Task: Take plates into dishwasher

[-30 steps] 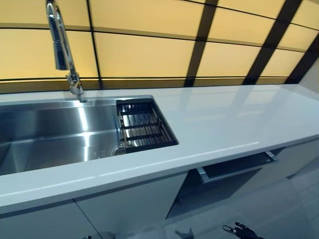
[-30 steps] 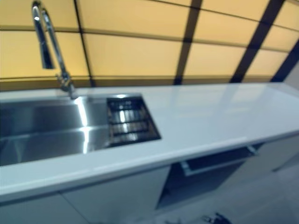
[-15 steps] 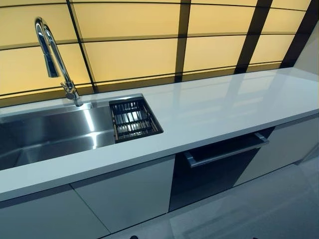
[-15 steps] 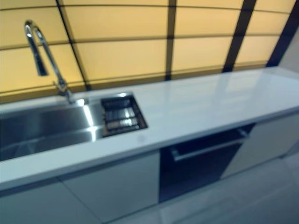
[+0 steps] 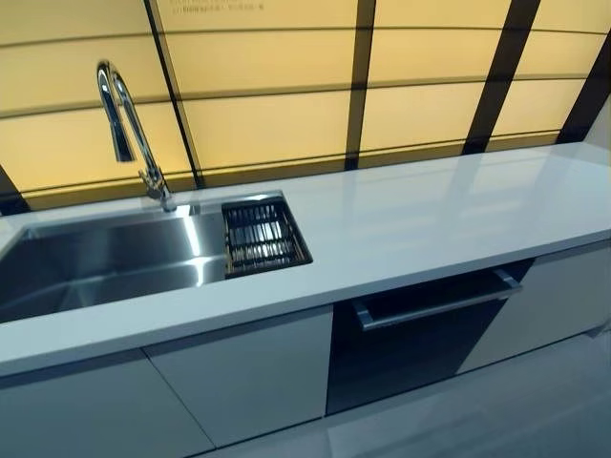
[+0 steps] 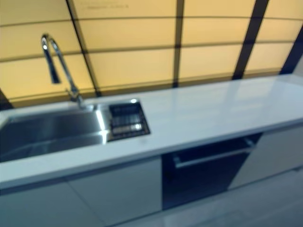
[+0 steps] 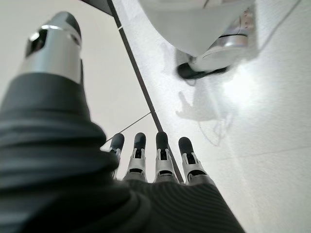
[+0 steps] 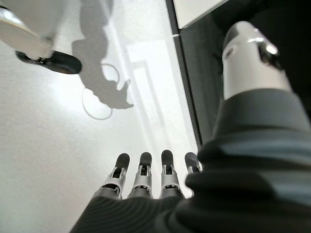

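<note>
We look down on a long white counter (image 5: 430,215) with a steel sink (image 5: 105,262) set into its left part and a curved tap (image 5: 129,119) standing at the sink's back edge. At the right end of the sink sits a dark wire rack (image 5: 263,236); we can make out nothing in it, and the rest of the basin shows only bare metal with glare. Below the counter, to the right of the sink, is the dishwasher (image 5: 420,329), its dark front carrying a long bar handle (image 5: 434,301), with pale cabinet doors (image 5: 243,372) on either side. We see no plates in any view. Our left hand (image 7: 155,162) hangs over the pale floor (image 7: 252,121) with fingers straight and holding nothing; our right hand (image 8: 153,174) hangs the same way, fingers extended and empty.
</note>
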